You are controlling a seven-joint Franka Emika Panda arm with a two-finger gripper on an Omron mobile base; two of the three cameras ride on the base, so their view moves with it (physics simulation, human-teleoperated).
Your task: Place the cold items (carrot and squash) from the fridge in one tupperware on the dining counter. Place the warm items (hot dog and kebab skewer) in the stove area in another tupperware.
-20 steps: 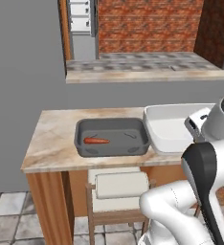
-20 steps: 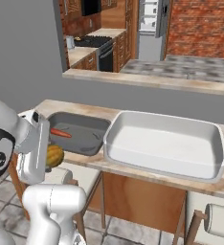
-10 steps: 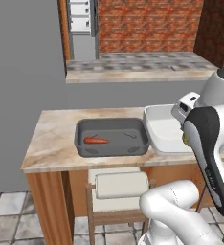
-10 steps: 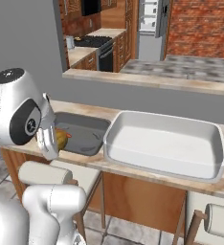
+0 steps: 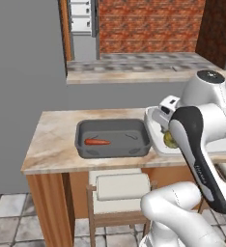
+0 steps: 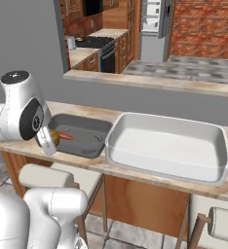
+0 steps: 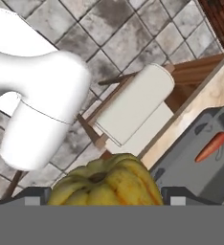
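My gripper (image 7: pixel 106 197) is shut on the yellow, ribbed squash (image 7: pixel 106 182), which sits between the two fingertips. In the right base view the squash (image 6: pixel 53 137) hangs at the front left edge of the grey tupperware (image 6: pixel 85 151). From the left base view the squash (image 5: pixel 170 139) peeks out behind my forearm. The orange carrot (image 5: pixel 97 142) (image 6: pixel 65 136) (image 7: pixel 210 147) lies inside the grey tupperware (image 5: pixel 113 152). A larger white tupperware (image 6: pixel 203 175) stands beside it on the dining counter (image 5: pixel 52 144). The hot dog and kebab skewer are out of view.
Cushioned stools (image 5: pixel 122 185) (image 6: pixel 42 176) stand under the counter's front edge. Beyond the counter is a raised ledge (image 5: pixel 134 75), with the fridge (image 5: pixel 81 19) and the stove (image 6: pixel 94 41) further back. The floor below is tiled.
The arm has swung upward and its wrist now stands over the counter. The hand has lifted the squash from below the counter's edge to beside the grey tupperware.
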